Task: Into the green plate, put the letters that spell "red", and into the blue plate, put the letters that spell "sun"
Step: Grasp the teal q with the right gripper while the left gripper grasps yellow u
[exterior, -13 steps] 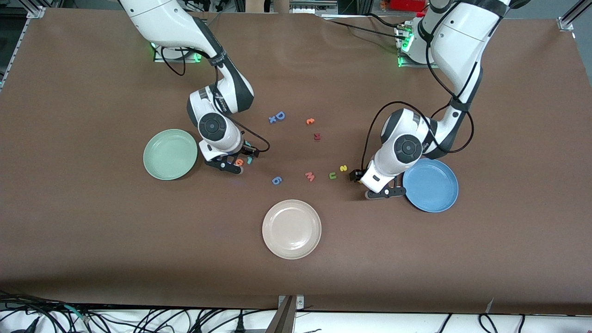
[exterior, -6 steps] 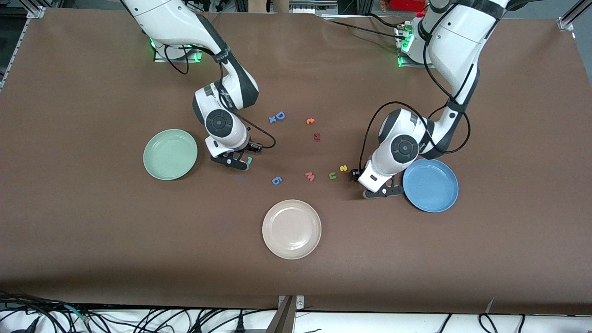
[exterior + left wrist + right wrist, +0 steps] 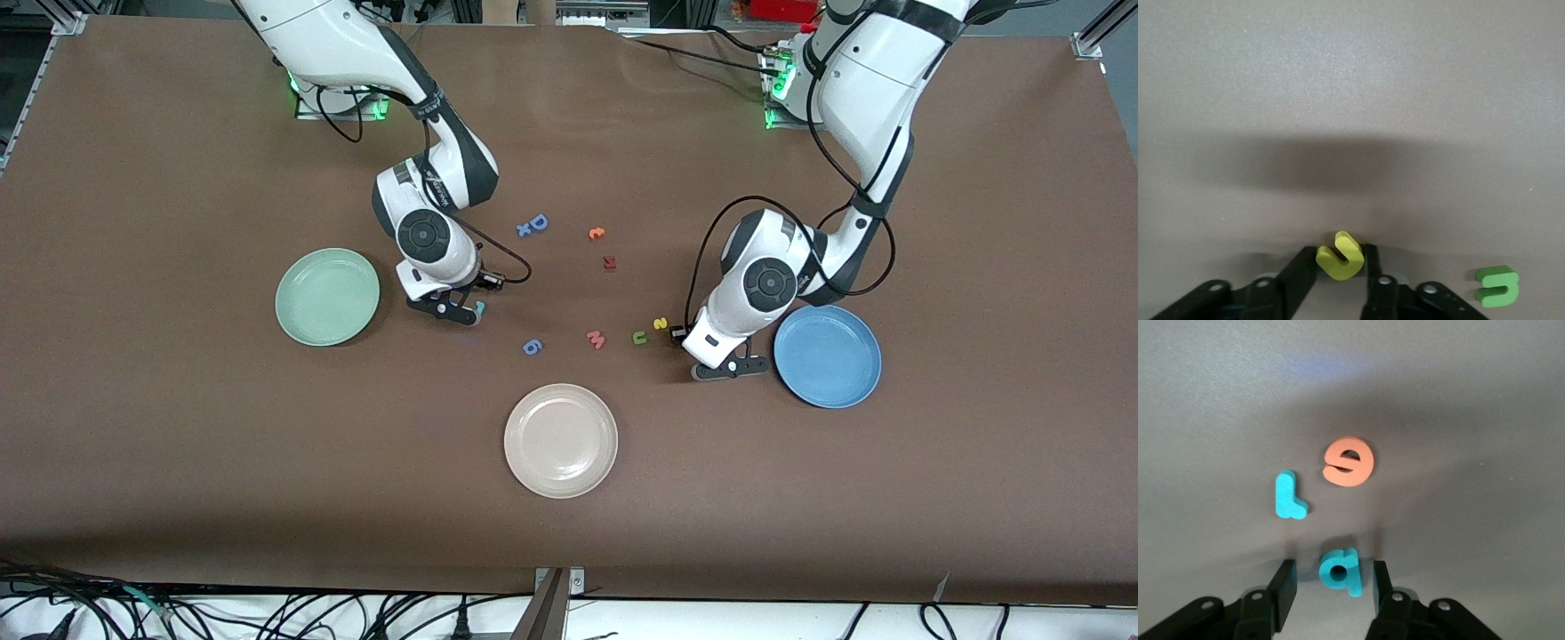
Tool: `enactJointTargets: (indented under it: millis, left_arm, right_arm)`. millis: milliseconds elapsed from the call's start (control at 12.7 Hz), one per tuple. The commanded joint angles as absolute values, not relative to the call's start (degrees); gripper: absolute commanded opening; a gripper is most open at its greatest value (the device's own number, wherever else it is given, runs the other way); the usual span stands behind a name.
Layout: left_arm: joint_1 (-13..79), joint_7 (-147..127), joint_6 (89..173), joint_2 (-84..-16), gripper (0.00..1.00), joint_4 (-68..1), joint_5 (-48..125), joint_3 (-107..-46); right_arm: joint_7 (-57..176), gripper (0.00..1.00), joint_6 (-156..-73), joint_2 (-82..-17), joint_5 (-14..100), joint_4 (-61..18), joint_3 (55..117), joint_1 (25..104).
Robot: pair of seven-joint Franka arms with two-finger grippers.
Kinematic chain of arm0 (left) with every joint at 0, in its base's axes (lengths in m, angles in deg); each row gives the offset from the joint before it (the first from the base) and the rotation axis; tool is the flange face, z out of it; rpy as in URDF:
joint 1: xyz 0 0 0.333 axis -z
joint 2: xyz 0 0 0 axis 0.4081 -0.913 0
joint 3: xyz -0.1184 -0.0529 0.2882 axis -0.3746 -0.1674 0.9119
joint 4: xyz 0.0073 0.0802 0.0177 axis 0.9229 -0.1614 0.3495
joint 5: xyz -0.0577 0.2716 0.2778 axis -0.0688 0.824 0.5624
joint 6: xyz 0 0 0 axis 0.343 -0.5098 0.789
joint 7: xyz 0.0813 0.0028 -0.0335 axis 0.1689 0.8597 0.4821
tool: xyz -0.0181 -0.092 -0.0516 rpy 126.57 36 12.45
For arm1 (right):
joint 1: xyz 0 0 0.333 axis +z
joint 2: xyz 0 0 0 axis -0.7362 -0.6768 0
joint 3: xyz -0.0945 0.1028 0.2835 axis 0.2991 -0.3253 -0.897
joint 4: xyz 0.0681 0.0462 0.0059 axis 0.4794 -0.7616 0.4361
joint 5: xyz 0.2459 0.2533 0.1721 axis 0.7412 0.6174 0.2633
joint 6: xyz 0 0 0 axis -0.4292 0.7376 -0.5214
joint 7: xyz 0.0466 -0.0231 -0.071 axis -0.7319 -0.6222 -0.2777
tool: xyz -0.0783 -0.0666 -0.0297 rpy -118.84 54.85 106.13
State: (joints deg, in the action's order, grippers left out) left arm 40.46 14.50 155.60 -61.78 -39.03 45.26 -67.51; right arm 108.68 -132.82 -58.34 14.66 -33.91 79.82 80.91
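Both grippers closed in: left gripper (image 3: 1340, 267) pinches yellow foam arch letter (image 3: 1339, 255); right gripper (image 3: 1331, 583) brackets teal foam d (image 3: 1339, 570), jaws part-open, should centre before squeezing.

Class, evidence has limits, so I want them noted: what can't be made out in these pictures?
- Front view: the orange e is hidden under the right gripper and its wrist.
- Front view: the dark red piece is too small to read.
- Left wrist view: the bottom edge crops the left gripper; whether the yellow arch is lifted cannot be told.
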Motion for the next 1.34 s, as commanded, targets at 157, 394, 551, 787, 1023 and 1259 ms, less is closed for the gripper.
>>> enactJointTargets:
  millis: [157, 394, 551, 787, 1023, 1259]
  left_arm:
    - [41.0, 15.0, 155.5, -61.9, 0.11, -38.4, 45.2, -67.1]
    - [40.2, 14.7, 151.7, -60.4, 0.11, -36.6, 45.2, -66.7]
    - [39.7, 14.2, 149.0, -59.0, 0.12, -35.3, 45.2, -65.6]
    - [35.0, 4.5, 146.0, -57.5, 0.13, -34.2, 45.3, -65.5]
    - [28.8, -10.0, 143.8, -56.4, 0.13, -34.3, 45.3, -65.5]
    - [23.4, -20.3, 143.6, -56.0, 0.13, -36.9, 46.1, -65.7]
  right_arm:
    - [108.4, 0.54, -135.6, -57.7, 15.3, -35.9, 79.7, 81.1]
    - [108.1, 0.48, -135.8, -57.6, 15.2, -36.5, 79.7, 81.1]
    - [107.1, 0.43, -135.9, -57.6, 15.2, -37.1, 79.7, 81.1]
    - [107.0, 0.21, -135.9, -57.6, 15.2, -37.1, 79.7, 81.1]
    - [107.0, 0.12, -135.9, -57.6, 15.2, -37.1, 79.7, 81.1]
    - [107.3, 0.12, -135.3, -56.9, 15.2, -37.0, 79.7, 81.1]
